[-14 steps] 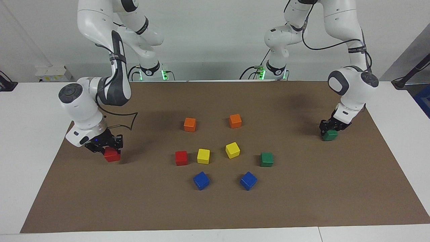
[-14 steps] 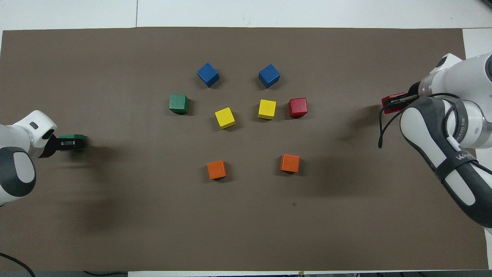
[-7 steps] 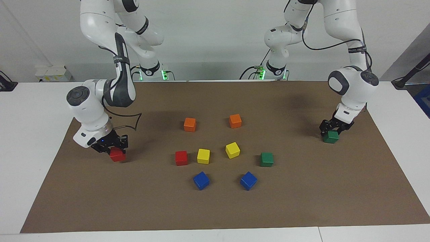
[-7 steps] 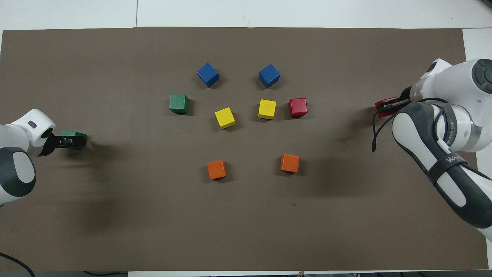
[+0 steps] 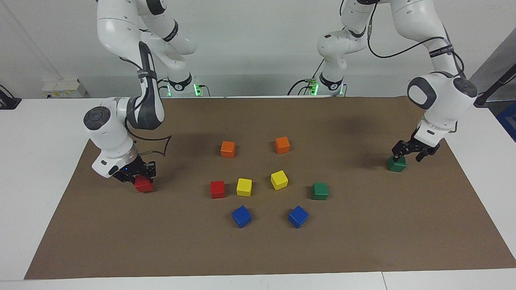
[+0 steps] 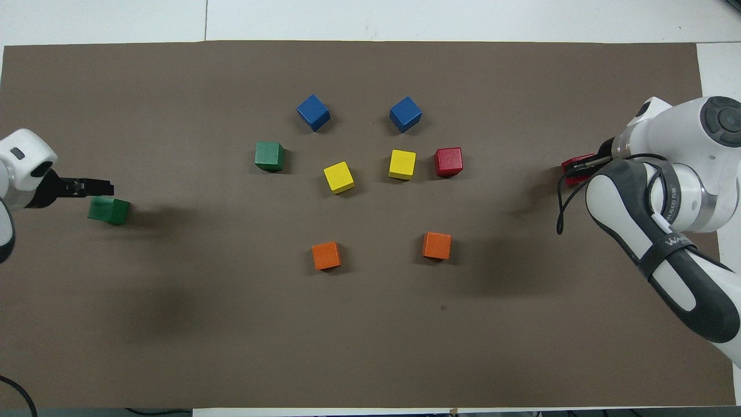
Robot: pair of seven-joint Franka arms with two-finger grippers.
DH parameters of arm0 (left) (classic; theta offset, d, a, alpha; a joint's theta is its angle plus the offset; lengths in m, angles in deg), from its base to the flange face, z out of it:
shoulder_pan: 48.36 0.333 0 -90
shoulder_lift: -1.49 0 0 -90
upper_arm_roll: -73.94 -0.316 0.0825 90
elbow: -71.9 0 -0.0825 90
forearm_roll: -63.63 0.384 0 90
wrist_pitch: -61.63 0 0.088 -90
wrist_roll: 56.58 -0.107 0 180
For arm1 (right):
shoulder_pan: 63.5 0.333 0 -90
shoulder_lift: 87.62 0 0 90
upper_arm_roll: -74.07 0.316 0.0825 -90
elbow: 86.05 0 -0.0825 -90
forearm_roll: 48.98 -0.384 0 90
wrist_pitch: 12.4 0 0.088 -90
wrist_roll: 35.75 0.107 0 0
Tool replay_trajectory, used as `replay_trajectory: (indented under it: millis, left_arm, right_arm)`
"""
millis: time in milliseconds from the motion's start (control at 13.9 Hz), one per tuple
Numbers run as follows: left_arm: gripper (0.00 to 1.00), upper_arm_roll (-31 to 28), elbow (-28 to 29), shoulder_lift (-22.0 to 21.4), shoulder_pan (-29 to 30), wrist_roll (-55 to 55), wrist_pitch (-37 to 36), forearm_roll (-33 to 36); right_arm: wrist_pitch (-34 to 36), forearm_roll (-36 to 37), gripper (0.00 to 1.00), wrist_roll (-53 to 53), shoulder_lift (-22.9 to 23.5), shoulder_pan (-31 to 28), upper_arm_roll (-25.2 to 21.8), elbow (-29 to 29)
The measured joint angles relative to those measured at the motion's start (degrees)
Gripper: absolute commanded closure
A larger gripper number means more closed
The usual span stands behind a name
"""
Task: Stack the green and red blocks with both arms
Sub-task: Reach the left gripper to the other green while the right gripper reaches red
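Observation:
One green block [image 5: 397, 164] [image 6: 109, 210] rests on the brown mat at the left arm's end of the table. My left gripper [image 5: 409, 154] [image 6: 99, 186] hangs open just above it, off to one side, holding nothing. At the right arm's end, my right gripper [image 5: 138, 177] [image 6: 583, 167] is shut on a red block [image 5: 143, 185] [image 6: 573, 172], low over the mat. A second green block [image 5: 320, 191] [image 6: 269, 156] and a second red block [image 5: 217, 189] [image 6: 448, 161] sit in the middle cluster, on either side of the yellow cubes.
Between the two arms lie two orange cubes [image 5: 227, 149] [image 5: 282, 144] nearer the robots, two yellow cubes [image 5: 244, 187] [image 5: 279, 179] in the middle and two blue cubes [image 5: 241, 216] [image 5: 298, 216] farthest. The mat [image 5: 258, 253] covers most of the white table.
My left gripper opened, let go of the green block and lifted off it. The right gripper carried its red block a little toward the middle of the table.

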Motion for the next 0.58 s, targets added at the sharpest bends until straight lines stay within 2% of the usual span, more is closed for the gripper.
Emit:
replay_trajectory:
  millis: [144,361,433,505,577]
  left_arm:
    - [0.0,0.22,-9.08,1.97,-5.63,5.29,-5.76,0.14]
    - [0.0,0.53,-14.21,5.85,-15.56,13.2,-6.29,0.66]
    - [0.0,0.58,-15.21,7.04,-17.46,13.98,-6.29,0.56]
    - [0.0,0.6,-16.16,8.22,-18.5,14.09,-6.29,0.5]
    - [0.0,0.65,-17.29,9.8,-19.58,14.07,-6.28,0.49]
  right_arm:
    - [-1.4,0.0,1.0,0.0,0.77,0.0,0.0,0.37]
    - [-2.15,-0.01,1.0,0.0,1.19,0.0,0.0,0.54]
    - [-2.16,-0.01,0.76,0.0,1.19,0.0,0.0,0.54]
    - [-2.16,-0.01,0.23,0.0,1.19,0.0,0.0,0.54]
    - [-2.16,-0.01,0.0,0.02,1.19,0.0,0.0,0.54]
